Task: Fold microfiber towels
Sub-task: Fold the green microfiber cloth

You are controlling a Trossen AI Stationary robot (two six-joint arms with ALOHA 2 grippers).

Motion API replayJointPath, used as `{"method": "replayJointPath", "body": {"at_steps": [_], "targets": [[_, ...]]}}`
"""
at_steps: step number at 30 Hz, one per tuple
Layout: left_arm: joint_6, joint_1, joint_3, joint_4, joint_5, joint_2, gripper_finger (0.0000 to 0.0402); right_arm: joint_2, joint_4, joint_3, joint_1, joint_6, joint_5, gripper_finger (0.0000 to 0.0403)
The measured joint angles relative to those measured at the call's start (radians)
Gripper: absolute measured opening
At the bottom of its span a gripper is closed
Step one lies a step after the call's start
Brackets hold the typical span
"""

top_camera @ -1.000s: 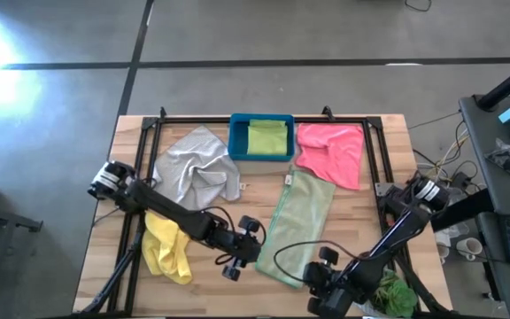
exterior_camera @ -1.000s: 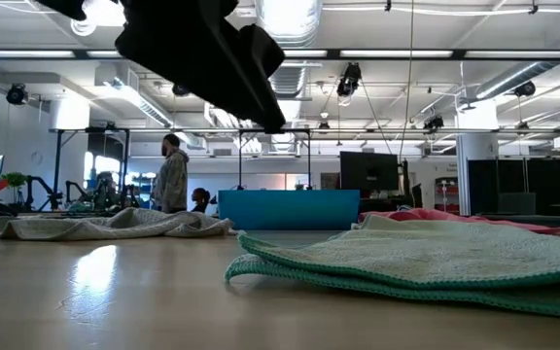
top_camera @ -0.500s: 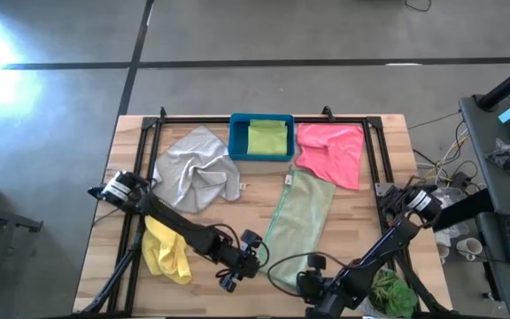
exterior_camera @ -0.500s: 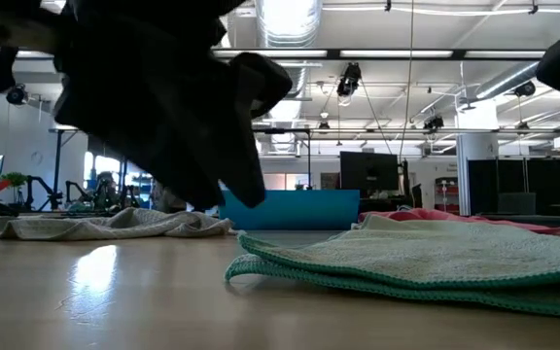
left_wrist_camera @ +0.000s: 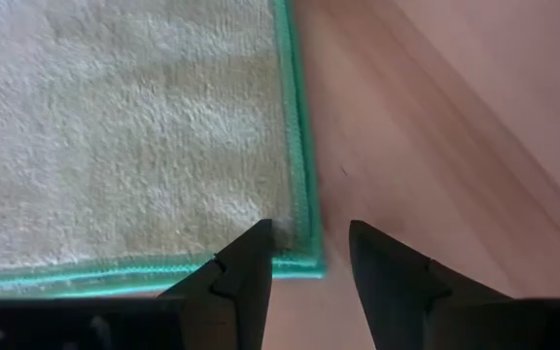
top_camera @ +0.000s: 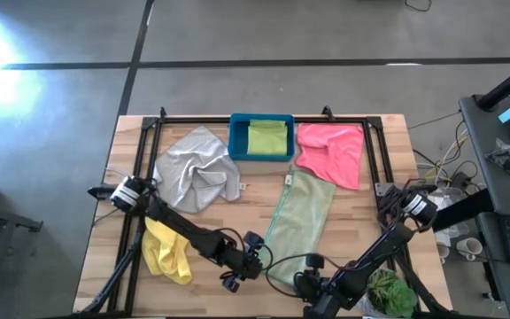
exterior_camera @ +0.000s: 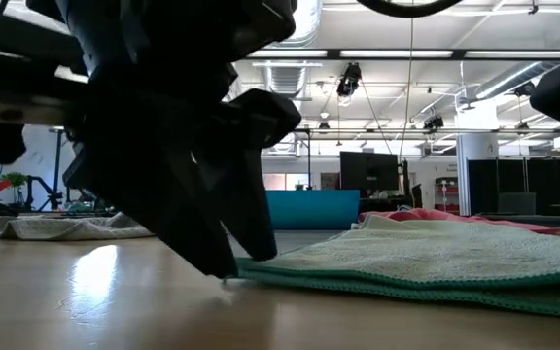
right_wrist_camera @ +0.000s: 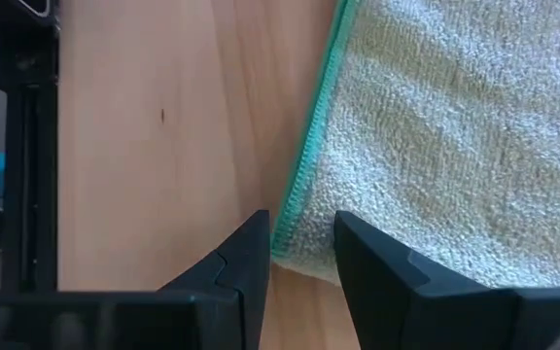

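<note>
A pale sage green towel [top_camera: 301, 217] lies flat and long on the wooden table, its near end toward me. My left gripper [top_camera: 253, 259] is open and low over the towel's near left corner [left_wrist_camera: 304, 261], one finger on each side of it. My right gripper [top_camera: 310, 283] is open above the near right corner [right_wrist_camera: 288, 248], which shows between its fingers. A light grey towel [top_camera: 197, 168] lies crumpled at the far left. The pink one [top_camera: 333, 152] is at the far right and the yellow one [top_camera: 166, 250] at the near left. A lime green one [top_camera: 266, 137] is folded in the blue bin. My left gripper comes slanting down from the table's left, and in the low view its fingertips [exterior_camera: 229, 267] reach the table right at the sage towel's corner [exterior_camera: 251, 267]. I cannot tell whether they touch the cloth. The towel lies flat on the table.
The blue bin [top_camera: 237, 142] stands at the far middle. A black rail frame [top_camera: 149, 177] runs along the table's far, left and right sides. A crumpled dark green thing [top_camera: 392, 292] lies at the near right corner. Bare wood [top_camera: 246, 208] shows between the grey and sage towels.
Both grippers have sunk toward the table and closed in on the sage towel's near corners, the left from the left, the right from the right, both rolling a little. In the low view the left gripper has dropped to table height. The towel has not moved.
</note>
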Motion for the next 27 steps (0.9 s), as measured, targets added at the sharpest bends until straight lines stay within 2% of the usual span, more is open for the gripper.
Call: {"method": "replayJointPath", "body": {"at_steps": [4, 12, 15, 18, 21, 25, 27], "targets": [[-0.009, 0.006, 0.003, 0.024, -0.042, 0.028, 0.0123, 0.024, -0.006, 0.0, -0.007, 0.007, -0.002, 0.0109], [-0.013, 0.01, 0.003, 0.059, -0.06, 0.058, 0.0121, 0.047, -0.008, 0.003, -0.027, 0.06, -0.039, 0.0109], [-0.043, 0.012, 0.001, 0.097, -0.072, 0.061, 0.0102, 0.044, -0.009, 0.003, -0.03, 0.057, -0.047, 0.0109], [-0.06, 0.016, -0.002, 0.126, -0.081, 0.064, 0.0061, 0.043, -0.011, 0.003, -0.032, 0.061, -0.053, 0.0105], [-0.06, 0.017, -0.002, 0.13, -0.088, 0.064, 0.0014, 0.043, -0.022, 0.008, -0.033, 0.071, -0.058, 0.0084], [-0.061, 0.017, -0.003, 0.133, -0.088, 0.064, 0.0008, 0.046, -0.055, 0.037, -0.033, 0.072, -0.067, 0.0026], [-0.061, 0.015, -0.003, 0.13, -0.087, 0.061, 0.0004, 0.047, -0.069, 0.051, -0.033, 0.069, -0.07, 0.0015]]}}
